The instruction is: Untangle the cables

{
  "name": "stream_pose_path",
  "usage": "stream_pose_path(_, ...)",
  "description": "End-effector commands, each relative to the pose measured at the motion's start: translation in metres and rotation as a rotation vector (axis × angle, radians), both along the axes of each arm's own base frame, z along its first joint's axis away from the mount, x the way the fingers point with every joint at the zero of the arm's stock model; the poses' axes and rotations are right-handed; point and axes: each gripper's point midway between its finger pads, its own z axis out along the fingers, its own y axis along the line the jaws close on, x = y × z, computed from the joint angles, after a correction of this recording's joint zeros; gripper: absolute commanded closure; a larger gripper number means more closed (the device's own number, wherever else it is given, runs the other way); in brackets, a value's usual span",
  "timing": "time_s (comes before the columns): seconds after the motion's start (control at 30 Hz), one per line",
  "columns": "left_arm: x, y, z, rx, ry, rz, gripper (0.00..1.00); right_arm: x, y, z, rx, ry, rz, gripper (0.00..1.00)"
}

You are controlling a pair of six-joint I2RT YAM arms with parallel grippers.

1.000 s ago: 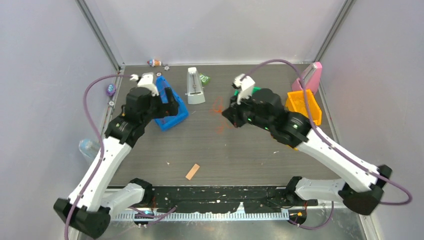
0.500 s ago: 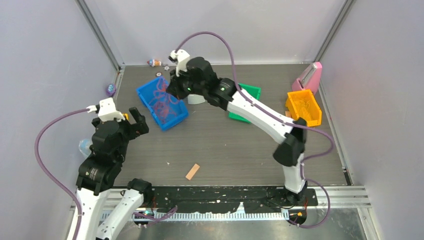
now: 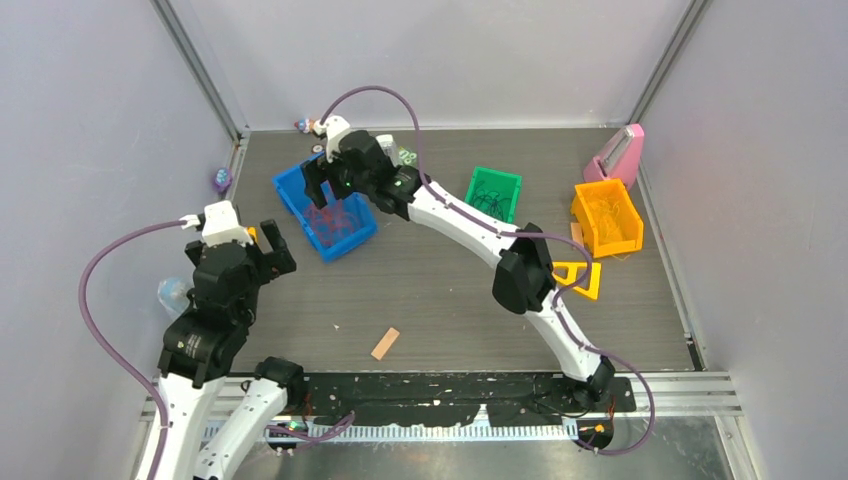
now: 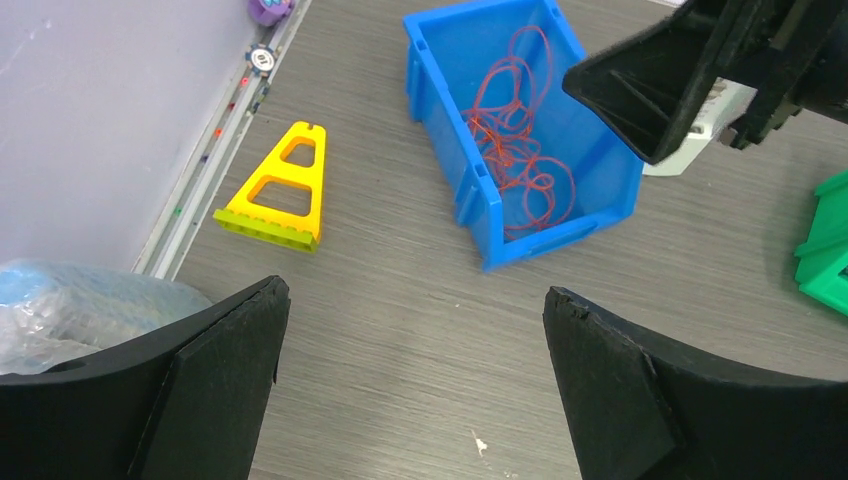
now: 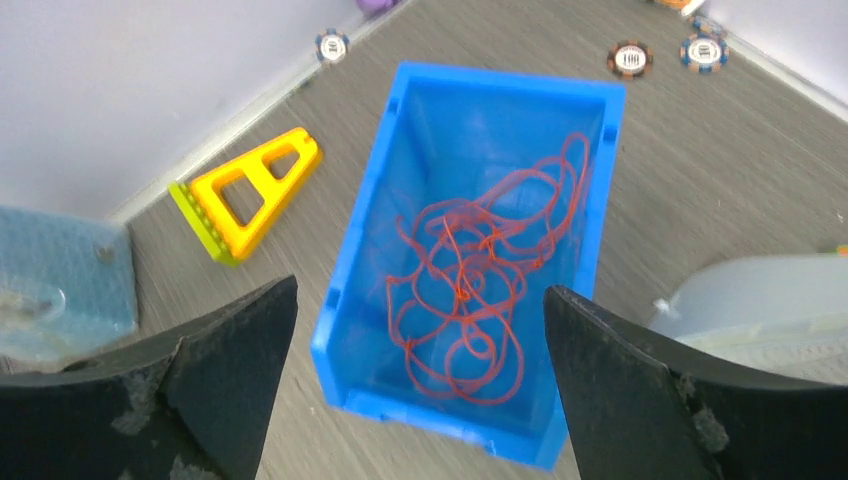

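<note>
A red cable (image 5: 480, 290) lies tangled in loose loops inside the blue bin (image 5: 350, 300), also seen as the red cable (image 4: 520, 150) and the red cable (image 3: 335, 215). My right gripper (image 5: 420, 290) hangs open well above this bin (image 3: 300, 205) with nothing between its fingers; in the top view the right gripper (image 3: 338, 195) is at the bin's far end. Dark cables (image 3: 492, 195) sit in a green bin (image 3: 512, 178). My left gripper (image 4: 415, 292) is open over bare table near the blue bin (image 4: 455, 190), at the left gripper (image 3: 278, 248).
A yellow triangular piece (image 4: 275, 190) lies left of the blue bin. An orange bin (image 3: 605, 215), a pink object (image 3: 622, 152) and a yellow frame (image 3: 580, 278) are at the right. A tan stick (image 3: 385, 343) lies near the front. A clear plastic bag (image 4: 80, 310) is at the left wall.
My right arm swung left from the table's middle to above the blue bin and its jaws opened; the red cable now lies in the bin. My left arm drew back to the near left.
</note>
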Motion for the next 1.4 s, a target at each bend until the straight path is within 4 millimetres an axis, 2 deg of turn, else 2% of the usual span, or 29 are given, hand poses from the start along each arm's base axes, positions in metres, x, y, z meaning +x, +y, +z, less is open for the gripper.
stream_pose_path(0.0,0.008,-0.008,-0.002,-0.010,-0.004,-0.035,0.00,-0.018,-0.029,0.080,0.083,-0.127,0.013,0.02)
stream_pose_path(0.03,0.009,-0.012,-0.003,-0.023,-0.005,-0.054,0.00,-0.022,-0.045,0.111,0.119,-0.173,-0.008,0.02)
stream_pose_path(0.07,0.011,-0.018,-0.004,-0.039,-0.008,-0.081,0.00,-0.020,-0.057,0.089,0.076,-0.148,-0.027,0.02)
stream_pose_path(0.1,0.013,-0.022,-0.003,-0.052,-0.017,-0.100,0.00,-0.027,-0.074,0.118,0.114,-0.185,-0.035,0.02)
stream_pose_path(0.13,0.014,-0.026,-0.004,-0.066,-0.026,-0.110,0.00,-0.025,-0.090,0.097,0.075,-0.157,-0.050,0.02)
stream_pose_path(0.17,0.015,-0.028,-0.006,-0.081,-0.032,-0.117,0.00,-0.034,-0.106,0.121,0.111,-0.181,-0.039,0.02)
stream_pose_path(0.2,0.016,-0.031,-0.008,-0.102,-0.041,-0.123,0.00,-0.036,-0.130,0.119,0.104,-0.173,-0.049,0.02)
stream_pose_path(0.23,0.017,-0.034,-0.010,-0.120,-0.048,-0.130,0.00,-0.041,-0.139,0.116,0.106,-0.158,-0.025,0.02)
stream_pose_path(0.27,0.018,-0.037,-0.013,-0.137,-0.055,-0.138,0.00,-0.039,-0.167,0.112,0.100,-0.145,-0.055,0.02)
stream_pose_path(0.3,0.019,-0.039,-0.016,-0.152,-0.061,-0.140,0.01,-0.033,-0.191,0.093,0.074,-0.113,-0.083,0.02)
stream_pose_path(0.33,0.020,-0.040,-0.020,-0.161,-0.063,-0.141,0.00,-0.040,-0.211,0.110,0.103,-0.138,-0.102,0.02)
stream_pose_path(0.37,0.020,-0.041,-0.023,-0.173,-0.068,-0.141,0.01,-0.033,-0.236,0.088,0.074,-0.107,-0.147,0.02)
stream_pose_path(0.4,0.021,-0.042,-0.026,-0.180,-0.071,-0.142,0.00,-0.038,-0.256,0.104,0.099,-0.140,-0.177,0.02)
stream_pose_path(0.43,0.022,-0.043,-0.029,-0.188,-0.073,-0.142,0.01,-0.033,-0.279,0.084,0.071,-0.115,-0.228,0.02)
stream_pose_path(0.47,0.024,-0.045,-0.032,-0.197,-0.076,-0.146,0.00,-0.038,-0.298,0.097,0.091,-0.146,-0.265,0.02)
stream_pose_path(0.5,0.025,-0.047,-0.035,-0.207,-0.077,-0.150,0.00,-0.035,-0.318,0.078,0.064,-0.123,-0.317,0.03)
stream_pose_path(0.53,0.029,-0.050,-0.036,-0.220,-0.089,-0.161,0.01,-0.038,-0.334,0.086,0.076,-0.151,-0.371,0.04)
stream_pose_path(0.57,0.032,-0.054,-0.038,-0.234,-0.099,-0.171,0.00,-0.037,-0.348,0.069,0.054,-0.129,-0.412,0.05)
stream_pose_path(0.6,0.036,-0.057,-0.044,-0.251,-0.105,-0.177,0.00,-0.039,-0.361,0.073,0.060,-0.146,-0.466,0.06)
stream_pose_path(0.73,0.052,-0.075,-0.071,-0.330,-0.125,-0.217,0.01,-0.047,-0.403,0.044,0.068,-0.116,-0.599,0.05)
stream_pose_path(0.97,0.066,-0.044,-0.104,-0.144,-0.127,-0.101,0.00,-0.075,-0.505,-0.020,0.047,-0.272,-0.958,0.04)
stream_pose_path(1.0,0.069,-0.044,-0.104,-0.114,-0.161,-0.116,0.01,-0.078,-0.512,-0.028,0.039,-0.296,-0.984,0.04)
stream_pose_path(1.07,0.074,-0.051,-0.103,-0.091,-0.258,-0.173,0.00,-0.090,-0.532,-0.063,-0.014,-0.325,-1.059,0.04)
stream_pose_path(1.1,0.075,-0.054,-0.106,-0.089,-0.291,-0.191,0.00,-0.091,-0.540,-0.061,-0.011,-0.365,-1.105,0.03)
stream_pose_path(1.13,0.077,-0.054,-0.106,-0.087,-0.329,-0.191,0.01,-0.094,-0.544,-0.076,-0.042,-0.359,-1.114,0.01)
stream_pose_path(1.23,0.079,-0.043,-0.121,-0.029,-0.301,-0.142,0.00,-0.090,-0.551,-0.085,-0.068,-0.397,-1.151,0.01)
stream_pose_path(1.27,0.079,-0.040,-0.122,-0.017,-0.300,-0.124,0.00,-0.087,-0.552,-0.097,-0.107,-0.379,-1.152,0.01)
stream_pose_path(1.3,0.079,-0.038,-0.123,-0.012,-0.303,-0.115,0.00,-0.083,-0.553,-0.090,-0.081,-0.411,-1.168,0.02)
stream_pose_path(1.37,0.080,-0.036,-0.120,-0.014,-0.336,-0.102,0.00,-0.075,-0.551,-0.093,-0.094,-0.426,-1.157,0.02)
